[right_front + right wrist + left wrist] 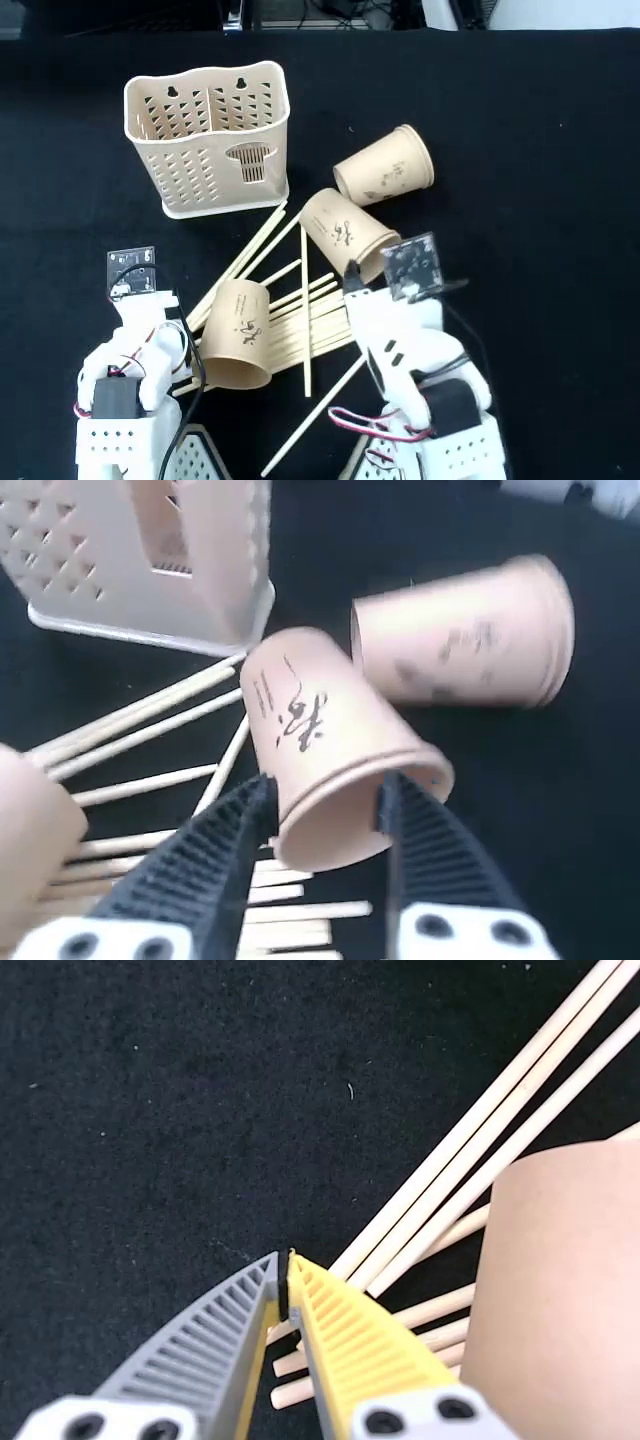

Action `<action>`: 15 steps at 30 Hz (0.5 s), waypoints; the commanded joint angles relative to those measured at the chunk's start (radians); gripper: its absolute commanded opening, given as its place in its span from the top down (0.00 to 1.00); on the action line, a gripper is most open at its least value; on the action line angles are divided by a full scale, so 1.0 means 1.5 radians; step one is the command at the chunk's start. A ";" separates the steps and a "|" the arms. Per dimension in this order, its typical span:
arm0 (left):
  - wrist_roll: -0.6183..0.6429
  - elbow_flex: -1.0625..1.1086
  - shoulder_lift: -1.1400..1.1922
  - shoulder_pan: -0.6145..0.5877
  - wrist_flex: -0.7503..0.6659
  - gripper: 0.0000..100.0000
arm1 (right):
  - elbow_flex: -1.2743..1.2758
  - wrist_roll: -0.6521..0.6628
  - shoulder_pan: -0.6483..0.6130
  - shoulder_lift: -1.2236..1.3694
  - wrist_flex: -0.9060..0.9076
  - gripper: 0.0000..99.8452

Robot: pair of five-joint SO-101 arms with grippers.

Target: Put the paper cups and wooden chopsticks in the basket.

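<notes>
Paper cups (312, 742) with dark print (300, 715); unreadable

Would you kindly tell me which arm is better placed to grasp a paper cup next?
Right. The right gripper is part open just short of the rim of the middle tan paper cup, lying on its side, so it must still move in before closing. The left gripper is shut beside the ends of the pale wooden chopsticks.

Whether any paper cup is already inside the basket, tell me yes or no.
No, all three paper cups lie on their sides on the table, outside the basket.
</notes>
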 commanded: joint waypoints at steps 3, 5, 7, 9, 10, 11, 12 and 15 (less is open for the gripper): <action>-0.001 0.011 -0.003 0.004 0.003 0.97 | 0.036 -0.091 -0.052 -0.041 -0.055 0.82; -0.001 0.011 -0.003 0.004 0.003 0.97 | 0.033 -0.092 -0.096 -0.041 -0.034 0.74; -0.001 0.011 -0.003 0.004 0.003 0.97 | 0.036 -0.092 -0.116 -0.041 -0.027 0.68; -0.001 0.011 -0.003 0.003 0.003 0.97 | 0.037 -0.092 -0.118 -0.041 -0.027 0.68; -0.001 0.011 -0.003 0.003 0.003 0.97 | 0.037 -0.092 -0.117 -0.041 -0.027 0.69; -0.001 0.011 -0.003 0.003 0.003 0.97 | 0.041 -0.092 -0.116 -0.041 -0.027 0.71; -0.001 0.011 -0.003 0.003 0.003 0.97 | 0.050 -0.091 -0.116 -0.042 -0.027 0.74; -0.001 0.011 -0.003 0.003 0.003 0.97 | 0.083 -0.087 -0.116 -0.046 -0.029 0.78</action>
